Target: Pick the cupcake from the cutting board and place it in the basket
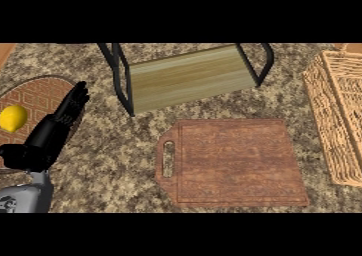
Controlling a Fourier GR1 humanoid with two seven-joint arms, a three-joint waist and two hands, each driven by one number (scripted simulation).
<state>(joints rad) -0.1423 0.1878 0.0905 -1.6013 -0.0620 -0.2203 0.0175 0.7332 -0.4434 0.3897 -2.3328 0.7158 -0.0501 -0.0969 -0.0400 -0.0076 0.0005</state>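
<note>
A brown wooden cutting board point(232, 160) with a handle slot on its left lies in the middle of the counter, and its top is bare. No cupcake shows anywhere in the head view. A wicker basket point(339, 117) stands at the right edge, partly cut off, and what I see of its inside holds nothing. My left hand point(55, 127) rests at the left with straight fingers pointing up, over the rim of a round mat. My right hand is out of the picture.
A yellow lemon point(13, 118) lies on a round patterned mat point(38, 95) at the far left. A wooden tray with a black metal frame point(185, 76) stands behind the cutting board. The counter top is speckled stone.
</note>
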